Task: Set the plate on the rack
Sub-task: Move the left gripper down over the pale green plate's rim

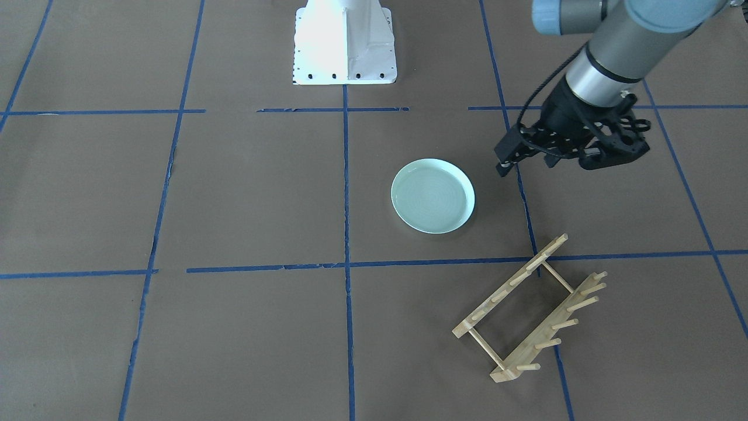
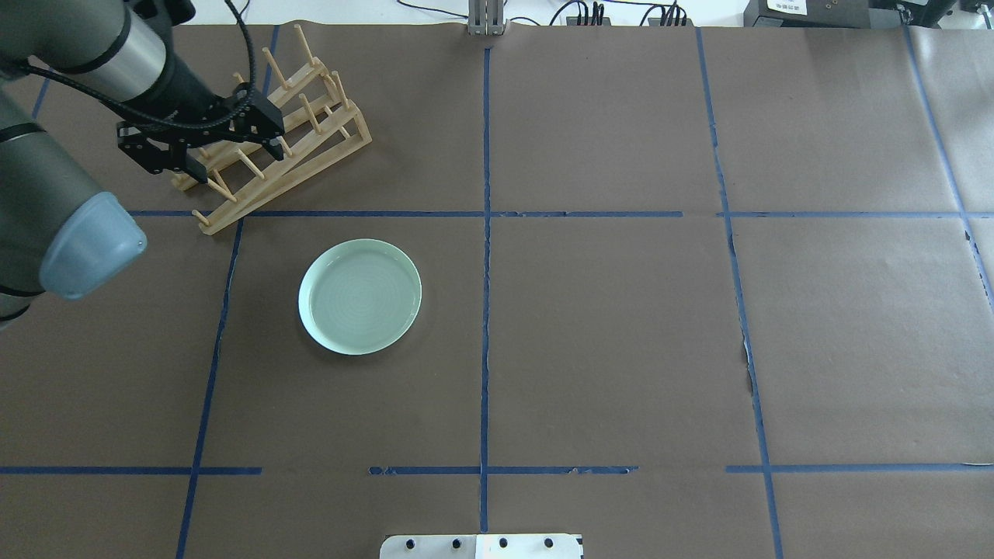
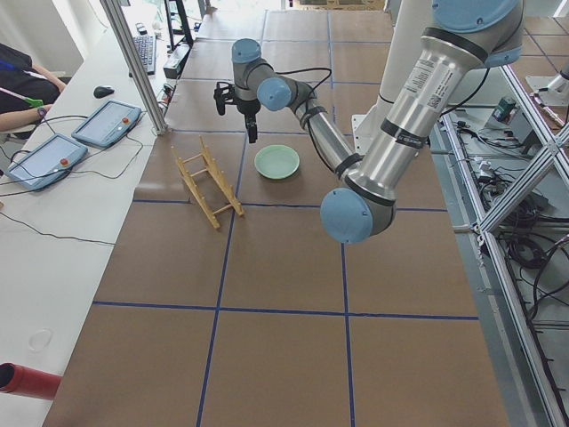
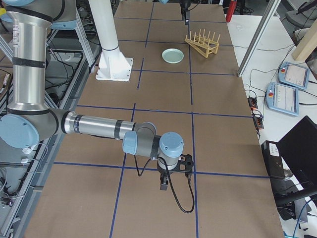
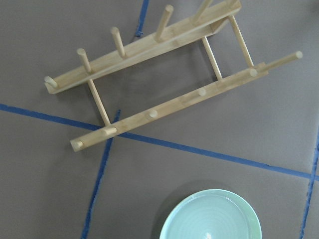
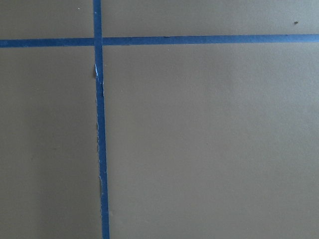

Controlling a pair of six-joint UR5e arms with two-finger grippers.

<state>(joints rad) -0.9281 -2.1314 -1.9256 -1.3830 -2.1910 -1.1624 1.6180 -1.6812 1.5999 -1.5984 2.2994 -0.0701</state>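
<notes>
- While the left gripper (image 2: pixel 175 163) hangs above the brown-papered table (image 2: pixel 621 349), the plate (image 2: pixel 359 296) lies flat and face up, its raised rim uppermost and its faint rings showing. Being round, it has no long axis.
- The rack (image 2: pixel 279 132) stands on its two rails with the pegs pointing up. Its long axis runs from 8 o'clock to 2 o'clock in the overhead view.
- In the same view the plate sits at about 5 o'clock from the rack, near it but apart. A line of blue tape (image 2: pixel 388 213) runs between them, and the rack's 8 o'clock end reaches that line.
- From the left gripper, the plate lies at about 5 o'clock in the overhead view, well apart.
- In the front-facing view the gripper stands at 2 o'clock from the plate and between 12 and 1 o'clock from the rack, clear of both.
- The left wrist view looks down on the rack across its upper half, with the plate cut off at the 6 o'clock edge.
- The left gripper touches neither plate nor rack and seems to carry nothing. Its dark fingers are spread wide open.
- The right gripper (image 4: pixel 164 186) sits low over the table, with the plate well away at 12 o'clock in the right side view. It shows in that view alone, and it is wide open. Its wrist view shows only paper and tape.
</notes>
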